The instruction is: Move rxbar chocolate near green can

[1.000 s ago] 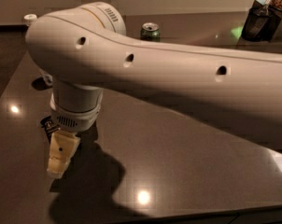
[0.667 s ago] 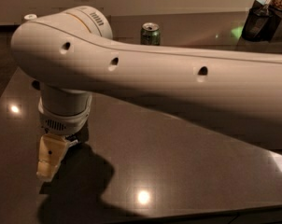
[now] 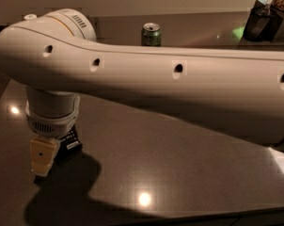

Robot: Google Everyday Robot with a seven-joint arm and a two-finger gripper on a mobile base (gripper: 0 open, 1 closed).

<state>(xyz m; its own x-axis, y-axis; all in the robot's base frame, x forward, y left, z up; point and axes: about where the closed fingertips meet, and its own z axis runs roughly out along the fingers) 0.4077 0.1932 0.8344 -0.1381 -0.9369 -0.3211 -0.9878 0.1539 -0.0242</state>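
My big white arm crosses the view from the right to the left. Its gripper (image 3: 43, 161) points down at the near left of the dark table (image 3: 179, 164), just over the tabletop. The rxbar chocolate (image 3: 69, 142), black with white text, lies flat right beside and partly behind the gripper; most of it is hidden. The green can (image 3: 151, 34) with a silver top stands upright at the far middle of the table, well away from the bar, its lower part hidden behind the arm.
A white cap (image 3: 30, 17) shows just above the arm at the far left. A dark box with snacks (image 3: 264, 18) stands at the far right. The table's front edge runs along the bottom.
The arm and gripper have shifted left and slightly down over the past second. The can has not moved.
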